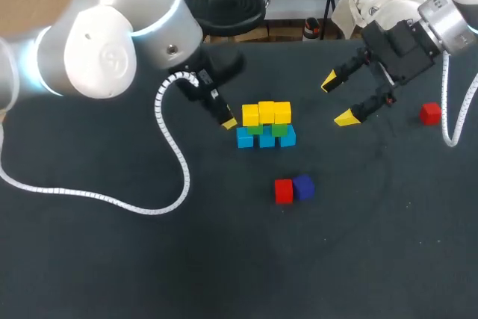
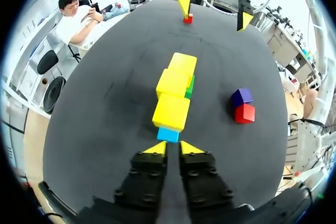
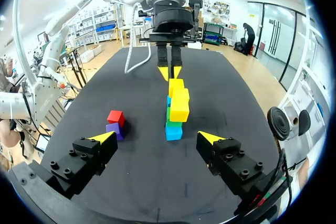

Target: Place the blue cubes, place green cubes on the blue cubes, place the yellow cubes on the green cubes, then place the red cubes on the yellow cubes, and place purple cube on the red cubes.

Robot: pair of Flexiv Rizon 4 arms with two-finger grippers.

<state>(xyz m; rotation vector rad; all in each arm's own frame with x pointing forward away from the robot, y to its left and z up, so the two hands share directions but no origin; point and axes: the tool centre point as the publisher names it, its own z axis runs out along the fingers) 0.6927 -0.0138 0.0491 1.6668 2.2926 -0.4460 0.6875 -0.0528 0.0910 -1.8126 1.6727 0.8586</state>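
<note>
The dark surface carries a three-tier wall: blue cubes below, green cubes between, yellow cubes on top. The left claw, narrow and empty, sits just beside the wall's end. The right claw gapes wide, empty. One red cube touches the purple cube; another red cube lies beyond the right claw.

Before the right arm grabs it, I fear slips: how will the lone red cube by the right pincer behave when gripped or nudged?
The red cube looks rigid with flat faces, so the open right pincer should probably clamp it squarely. It sits flat on the table, so a nudge would likely slide it, not roll it. Small, it is probably light.
</note>
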